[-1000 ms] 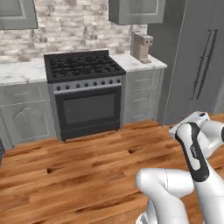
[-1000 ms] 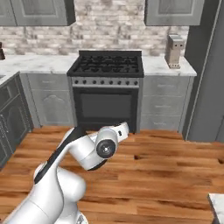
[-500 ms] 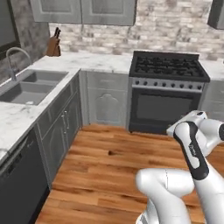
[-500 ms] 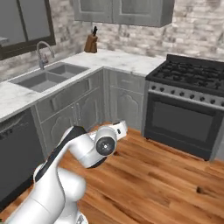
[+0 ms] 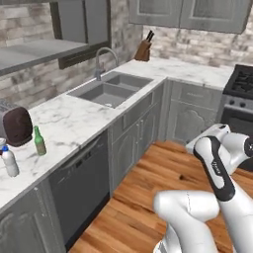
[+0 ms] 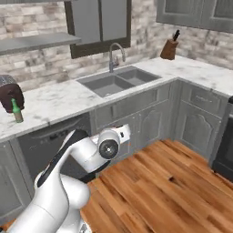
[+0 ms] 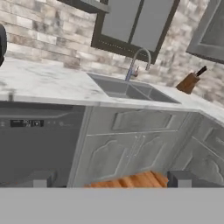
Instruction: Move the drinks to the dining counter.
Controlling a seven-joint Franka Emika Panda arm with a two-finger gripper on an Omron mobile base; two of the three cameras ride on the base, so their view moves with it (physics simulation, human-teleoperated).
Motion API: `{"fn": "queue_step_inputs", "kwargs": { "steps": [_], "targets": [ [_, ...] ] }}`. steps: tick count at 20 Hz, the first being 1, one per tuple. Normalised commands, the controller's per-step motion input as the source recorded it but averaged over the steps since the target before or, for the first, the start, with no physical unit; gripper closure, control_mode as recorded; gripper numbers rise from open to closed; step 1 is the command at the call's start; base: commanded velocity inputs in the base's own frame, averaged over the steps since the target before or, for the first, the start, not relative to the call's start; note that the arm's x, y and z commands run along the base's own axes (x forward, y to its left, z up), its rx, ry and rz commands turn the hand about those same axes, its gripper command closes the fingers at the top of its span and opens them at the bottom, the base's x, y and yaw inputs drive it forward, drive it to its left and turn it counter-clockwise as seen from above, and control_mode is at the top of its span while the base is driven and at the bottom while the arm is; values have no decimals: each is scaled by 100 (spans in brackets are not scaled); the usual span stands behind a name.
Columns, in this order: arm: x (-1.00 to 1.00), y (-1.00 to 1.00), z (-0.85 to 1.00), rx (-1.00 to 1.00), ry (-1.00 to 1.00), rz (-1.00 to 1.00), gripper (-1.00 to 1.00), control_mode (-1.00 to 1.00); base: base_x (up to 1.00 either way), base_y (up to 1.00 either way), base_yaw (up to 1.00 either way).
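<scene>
Two of the drinks stand on the marble worktop at the left: a green glass bottle [image 5: 39, 141] [image 6: 17, 111] and a clear water bottle [image 5: 9, 161] with a blue cap, nearer the worktop's front edge. Both are next to the dark red-brown toaster [image 5: 15, 126] [image 6: 9, 91]. My gripper [image 7: 111, 180] is open, its two fingertips [image 7: 42, 179] wide apart with nothing between them. It points at the grey cabinet fronts below the sink, well to the right of the bottles. The arm [image 6: 73, 154] is folded close to the base. The dining counter is out of view.
A sink [image 5: 110, 89] [image 7: 127, 89] with a curved faucet [image 6: 115, 53] is set in the worktop. A knife block [image 5: 144, 49] [image 6: 169, 49] stands in the far corner. A dishwasher front [image 5: 81, 185] is below the bottles, and the stove [image 5: 241, 83] is at the right. Wooden floor [image 6: 168, 191] lies ahead.
Both base views have swung left from the stove to the sink worktop, so the base has turned. The toaster and bottles have come into view. The arm's pose and the open gripper are unchanged.
</scene>
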Motion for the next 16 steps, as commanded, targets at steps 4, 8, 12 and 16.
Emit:
{"fn": "queue_step_inputs", "kwargs": {
  "steps": [4,8,12,16],
  "targets": [
    [0,0,0,0,0,0,-100,100,79,15,35],
    [0,0,0,0,0,0,-100,100,97,14,31],
    [0,0,0,0,0,0,-100,100,76,26,37],
    [0,0,0,0,0,0,-100,100,12,43,54]
  ]
}}
